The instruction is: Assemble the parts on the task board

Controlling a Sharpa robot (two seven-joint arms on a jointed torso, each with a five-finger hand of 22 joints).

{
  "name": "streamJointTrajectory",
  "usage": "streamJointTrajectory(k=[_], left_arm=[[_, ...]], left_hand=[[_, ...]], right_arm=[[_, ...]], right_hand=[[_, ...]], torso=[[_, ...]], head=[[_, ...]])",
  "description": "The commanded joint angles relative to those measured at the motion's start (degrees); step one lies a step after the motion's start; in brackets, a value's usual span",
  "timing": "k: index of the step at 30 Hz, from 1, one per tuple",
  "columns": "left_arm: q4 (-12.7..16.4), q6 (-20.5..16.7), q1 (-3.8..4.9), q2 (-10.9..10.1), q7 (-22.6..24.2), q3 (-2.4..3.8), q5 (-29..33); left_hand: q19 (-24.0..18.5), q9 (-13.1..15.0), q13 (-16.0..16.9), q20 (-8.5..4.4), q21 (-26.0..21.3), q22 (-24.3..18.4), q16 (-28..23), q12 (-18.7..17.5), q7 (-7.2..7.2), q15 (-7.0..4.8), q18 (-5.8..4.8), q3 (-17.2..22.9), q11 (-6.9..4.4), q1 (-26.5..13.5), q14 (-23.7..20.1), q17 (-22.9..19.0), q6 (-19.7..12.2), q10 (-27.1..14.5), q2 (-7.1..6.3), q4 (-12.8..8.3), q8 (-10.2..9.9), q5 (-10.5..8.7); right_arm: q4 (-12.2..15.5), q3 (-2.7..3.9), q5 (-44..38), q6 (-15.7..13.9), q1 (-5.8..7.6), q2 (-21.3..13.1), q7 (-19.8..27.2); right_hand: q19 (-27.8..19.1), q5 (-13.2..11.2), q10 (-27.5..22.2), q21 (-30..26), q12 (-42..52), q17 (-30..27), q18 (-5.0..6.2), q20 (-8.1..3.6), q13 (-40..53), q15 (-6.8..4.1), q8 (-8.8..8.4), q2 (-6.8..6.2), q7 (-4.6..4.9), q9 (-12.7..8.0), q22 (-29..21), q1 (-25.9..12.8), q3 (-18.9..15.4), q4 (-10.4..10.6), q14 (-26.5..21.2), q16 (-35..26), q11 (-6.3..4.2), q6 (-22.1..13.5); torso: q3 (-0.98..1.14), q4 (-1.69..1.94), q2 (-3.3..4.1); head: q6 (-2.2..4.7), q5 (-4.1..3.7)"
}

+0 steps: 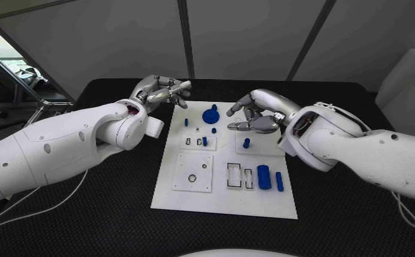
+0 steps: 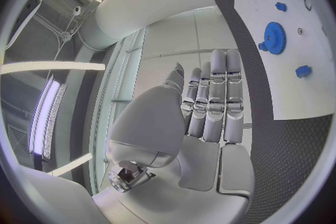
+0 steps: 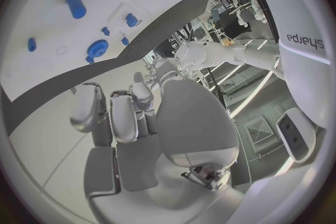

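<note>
The white task board (image 1: 226,192) lies in the middle of the table. A blue gear (image 1: 210,115) stands near its far edge, with small blue pegs (image 1: 246,143) around the middle and a blue cylinder (image 1: 264,177) beside a blue bar (image 1: 279,181) at the near right. My left hand (image 1: 162,92) hovers over the board's far left corner, fingers loosely extended and holding nothing. My right hand (image 1: 253,115) hangs above the far right part, fingers curved and apart, also empty. The left wrist view shows the left hand (image 2: 210,101) and gear (image 2: 274,38); the right wrist view shows the right hand (image 3: 133,117) and gear (image 3: 97,48).
Rectangular slots (image 1: 233,175) and a square plate with holes (image 1: 194,172) mark the board's near half. The black table (image 1: 95,209) surrounds the board on all sides. Grey wall panels stand behind the table.
</note>
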Motion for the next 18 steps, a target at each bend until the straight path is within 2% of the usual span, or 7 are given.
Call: streamJointTrajectory(k=[1,2,4,7,9,13,18], left_arm=[[0.1,8.4,0.86,0.2,-15.1,0.09,-12.0],[0.0,11.1,1.26,0.3,-18.5,0.09,-14.3],[-0.2,15.5,2.06,0.8,-24.1,0.07,-18.5],[-0.7,21.2,3.29,2.1,-32.1,-0.02,-25.2],[-1.2,23.2,4.03,3.1,-35.5,-0.40,-28.7],[-2.5,24.9,5.41,5.3,-40.0,-1.74,-33.5],[-4.3,26.4,6.88,8.7,-44.2,-4.07,-38.4]], left_hand=[[0.0,0.6,1.8,-0.72,3.2,2.3,5.8,1.9,-0.27,-0.17,-1.96,0.6,-0.70,-1.7,-1.0,4.6,-0.1,0.5,-0.91,1.3,0.8,-0.05],[-0.3,1.0,3.0,-0.74,4.8,3.6,8.9,3.1,-0.33,-0.28,-2.04,0.7,-0.98,-2.2,-1.6,7.1,-0.5,0.1,-1.12,1.7,1.4,-0.12],[-0.3,1.9,6.2,-1.27,9.6,7.7,22.7,6.7,-0.59,-0.10,-1.85,-0.4,-1.15,-5.1,-0.9,20.1,-1.4,-0.1,-1.66,4.0,2.8,-0.09],[4.1,3.8,11.6,-1.50,24.7,25.8,41.9,13.3,-1.27,-1.16,-4.09,-3.0,-1.62,-7.9,2.1,39.7,-1.6,-0.8,-1.54,7.2,6.1,-0.25],[7.8,5.9,17.1,-2.50,34.3,37.8,50.5,19.9,-2.58,-1.72,-5.37,-4.6,-2.04,-8.1,4.3,49.0,-3.0,-2.7,-0.68,9.2,9.2,0.38],[10.9,9.7,24.9,-2.70,42.3,48.8,57.2,29.6,-2.87,-2.64,-7.08,-7.5,-3.35,-9.3,7.1,56.7,-3.5,-3.7,-0.29,10.2,14.7,-0.24],[13.6,13.7,41.1,-3.44,46.7,55.7,58.6,45.2,-4.04,-3.47,-8.15,-10.8,-4.15,-11.8,8.0,58.6,-4.8,0.1,0.40,10.3,20.0,-0.32]], right_arm=[[0.6,0.28,10.0,3.5,0.68,-2.0,3.5],[0.4,0.38,11.4,3.6,0.91,-2.8,3.4],[-0.1,0.49,13.2,3.6,1.21,-3.8,3.3],[-1.9,0.60,15.3,3.5,1.68,-4.7,3.0],[-2.8,0.64,16.0,3.3,1.84,-4.9,2.9],[-4.1,0.67,16.6,3.0,1.98,-5.0,1.9],[-5.5,0.69,16.8,2.8,2.05,-4.5,0.8]], right_hand=[[-0.9,0.2,-0.7,-0.9,-1.1,-1.0,0.94,-0.11,-1.0,-0.47,0.24,0.12,-0.04,0.0,-1.1,0.4,-0.4,0.1,1.1,-1.0,-0.01,0.2],[-1.0,0.2,-0.8,-1.0,-1.2,-1.1,0.97,-0.12,-1.1,-0.48,0.24,0.18,-0.03,-0.1,-1.2,0.4,-0.4,0.2,1.1,-1.1,-0.02,0.1],[-0.7,0.3,-0.7,-0.9,-1.1,-0.8,0.90,-0.15,-1.1,-0.51,0.26,0.32,-0.04,-0.1,-1.0,0.5,-0.4,0.2,1.2,-1.0,-0.03,0.1],[-0.6,0.3,-0.6,-0.9,-1.2,-0.9,0.89,-0.16,-1.1,-0.52,0.30,0.41,-0.05,-0.1,-0.9,0.6,-0.4,0.1,1.2,-1.0,-0.04,0.1],[-0.6,0.3,-0.6,-0.9,-1.2,-0.8,0.89,-0.17,-1.1,-0.52,0.32,0.43,-0.05,-0.1,-0.9,0.6,-0.4,0.1,1.2,-1.0,-0.05,0.1],[-0.5,0.5,-0.5,-0.9,-1.2,-0.9,0.88,-0.20,-1.2,-0.55,0.41,0.63,-0.07,-0.1,-0.9,0.7,-0.3,0.2,1.3,-1.1,-0.08,0.2],[-0.4,0.9,-0.5,-1.0,-1.3,-1.0,0.87,-0.24,-1.3,-0.58,0.42,0.80,-0.05,-0.1,-1.0,1.0,-0.3,0.1,1.4,-1.3,-0.09,0.0]], torso=[[0.22,-0.21,-1.03],[0.26,-0.25,-1.18],[0.34,-0.32,-1.60],[0.54,-0.44,-2.18],[0.60,-0.42,-2.39],[0.68,-0.26,-2.73],[0.71,-0.19,-2.94]], head=[[-0.24,0.01],[-0.37,0.05],[-0.57,0.19],[-0.86,0.47],[-1.05,0.47],[-1.42,0.66],[-1.82,0.79]])
